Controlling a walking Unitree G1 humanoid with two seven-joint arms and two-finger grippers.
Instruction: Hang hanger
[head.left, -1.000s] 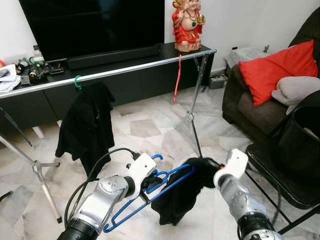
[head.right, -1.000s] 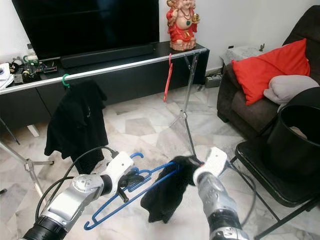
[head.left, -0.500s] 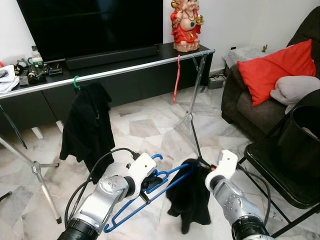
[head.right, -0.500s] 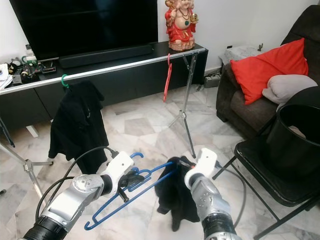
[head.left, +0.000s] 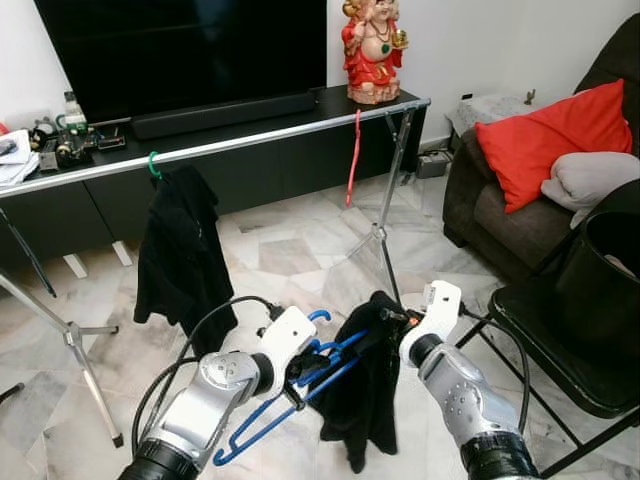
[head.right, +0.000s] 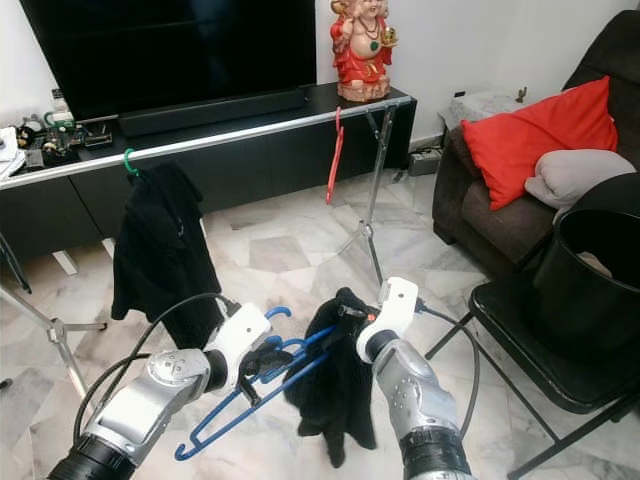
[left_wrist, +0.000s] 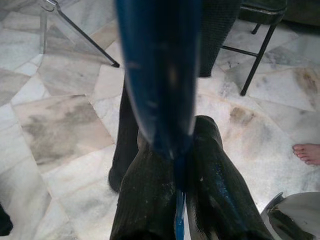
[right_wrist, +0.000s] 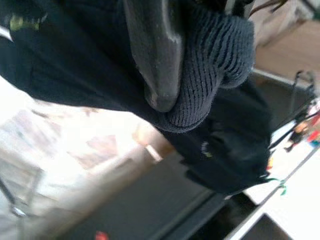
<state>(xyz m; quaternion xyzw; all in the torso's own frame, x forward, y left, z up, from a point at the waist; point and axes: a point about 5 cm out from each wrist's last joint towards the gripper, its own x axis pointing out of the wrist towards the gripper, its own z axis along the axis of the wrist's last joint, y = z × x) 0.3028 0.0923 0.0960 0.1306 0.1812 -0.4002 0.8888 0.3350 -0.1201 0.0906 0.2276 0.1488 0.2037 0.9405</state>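
Left gripper is clamped on the blue hanger near its hook, held low over the floor so the right gripper, pinching the black garment, can work it on. The rail is well beyond

A silver clothes rail spans the room on tripod legs planted on the marble floor — a black garment on a green hanger hangs from it, and a red hanger near its right-hand stand.
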